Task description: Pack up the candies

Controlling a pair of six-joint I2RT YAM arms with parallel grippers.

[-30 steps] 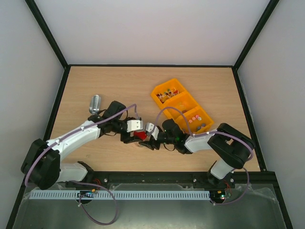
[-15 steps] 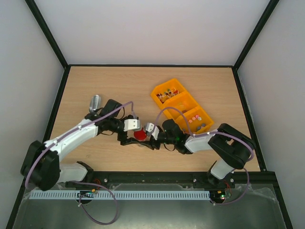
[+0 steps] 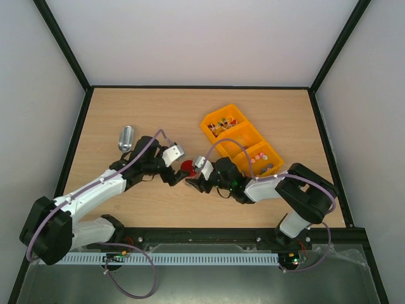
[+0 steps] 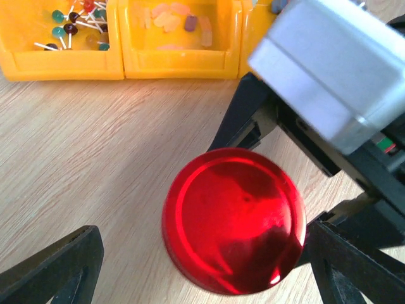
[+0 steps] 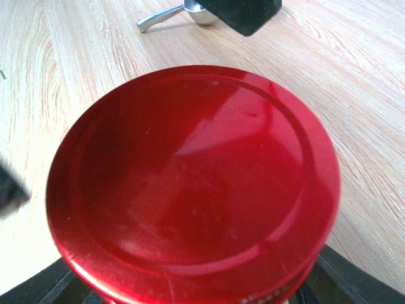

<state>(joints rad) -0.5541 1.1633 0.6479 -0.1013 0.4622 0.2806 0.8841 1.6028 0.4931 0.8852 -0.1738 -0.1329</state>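
Bright even light, soft glare on the red lid (image 5: pixel 190 183).

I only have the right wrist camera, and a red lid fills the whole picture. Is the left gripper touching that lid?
Observer: In the left wrist view the left gripper is open, its fingers spread wider than the red lid. One finger is plainly clear of the lid; the other I can't tell.
Operator: Where is the tray from there?
Observer: In the top view the orange tray lies beyond the lid and off to the right.
Operator: Any candies in it?
Observer: Yes, the left wrist view shows pastel candies in its middle compartment.
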